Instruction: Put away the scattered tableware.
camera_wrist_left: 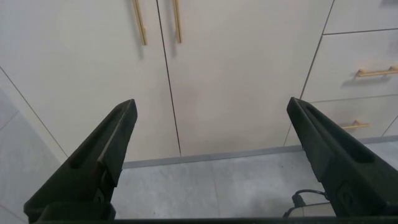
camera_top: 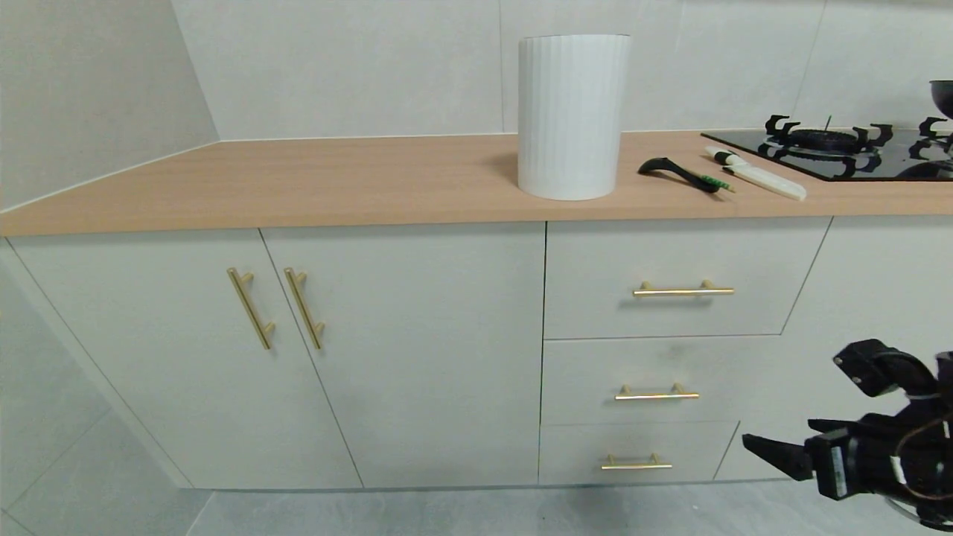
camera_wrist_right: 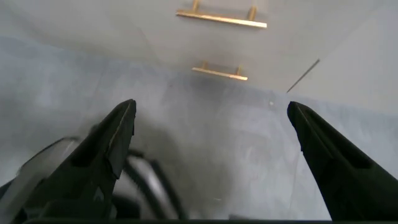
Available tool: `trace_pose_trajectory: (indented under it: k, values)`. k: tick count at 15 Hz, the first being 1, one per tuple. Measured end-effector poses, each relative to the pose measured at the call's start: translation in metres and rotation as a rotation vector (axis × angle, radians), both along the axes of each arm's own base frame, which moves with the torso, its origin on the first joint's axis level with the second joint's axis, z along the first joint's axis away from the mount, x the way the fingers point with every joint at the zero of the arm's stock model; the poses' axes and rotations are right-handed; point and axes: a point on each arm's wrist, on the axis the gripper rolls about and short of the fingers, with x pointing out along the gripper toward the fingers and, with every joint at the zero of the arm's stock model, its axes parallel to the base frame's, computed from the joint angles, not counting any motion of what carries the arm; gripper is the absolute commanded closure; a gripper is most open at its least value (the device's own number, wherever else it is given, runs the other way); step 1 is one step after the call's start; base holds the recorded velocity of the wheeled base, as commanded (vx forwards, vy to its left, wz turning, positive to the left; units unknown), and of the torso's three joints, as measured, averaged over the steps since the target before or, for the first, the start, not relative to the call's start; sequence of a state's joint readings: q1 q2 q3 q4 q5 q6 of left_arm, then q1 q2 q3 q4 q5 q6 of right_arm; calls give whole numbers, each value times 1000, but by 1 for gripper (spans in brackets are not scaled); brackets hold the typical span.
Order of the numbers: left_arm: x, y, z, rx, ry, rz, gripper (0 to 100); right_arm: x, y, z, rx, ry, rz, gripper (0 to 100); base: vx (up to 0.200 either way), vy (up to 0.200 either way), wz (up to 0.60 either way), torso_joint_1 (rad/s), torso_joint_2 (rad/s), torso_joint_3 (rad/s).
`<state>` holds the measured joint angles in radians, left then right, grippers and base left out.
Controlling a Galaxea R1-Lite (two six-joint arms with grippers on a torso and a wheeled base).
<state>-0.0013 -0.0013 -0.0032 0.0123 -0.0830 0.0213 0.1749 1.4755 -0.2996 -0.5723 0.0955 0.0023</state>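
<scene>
Low before the two pale cabinet doors point(camera_top: 402, 350) with brass bar handles, the left gripper point(camera_wrist_left: 210, 109) hangs above the grey tiled floor point(camera_wrist_left: 236, 186), its jaws spread wide with nothing between them. On the long wooden counter point(camera_top: 335, 182) stands a tall white ribbed cylindrical container point(camera_top: 572, 115). Just right of it lie a black curved utensil with a green tip point(camera_top: 674, 171) and a long white utensil point(camera_top: 759, 179), close together, beside the black gas hob point(camera_top: 841, 152). At the lower right, before the brass-handled drawers point(camera_top: 670, 260), the right gripper point(camera_wrist_right: 210, 109) is over the floor, jaws spread and empty.
</scene>
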Motion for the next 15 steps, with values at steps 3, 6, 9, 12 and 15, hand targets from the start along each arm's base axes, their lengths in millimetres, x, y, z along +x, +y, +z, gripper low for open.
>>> trace_pose_trajectory:
  k: [3,6,9,12,15]
  values:
    - [0,0,0,0,0,0,0,50,8,-22,-36,8,-28,0,0,0,0,0,0,0]
    - [0,0,0,0,0,0,0,103,17,-37,-51,-8,-52,0,0,0,0,0,0,0]
    - [0,0,0,0,0,0,0,142,22,-60,-66,-3,-81,0,0,0,0,0,0,0]
    - [0,0,0,0,0,0,0,159,24,-78,-63,-53,-99,0,0,0,0,0,0,0]
    - [0,0,0,0,0,-1,0,168,25,-103,-73,-79,-125,0,0,0,0,0,0,0]
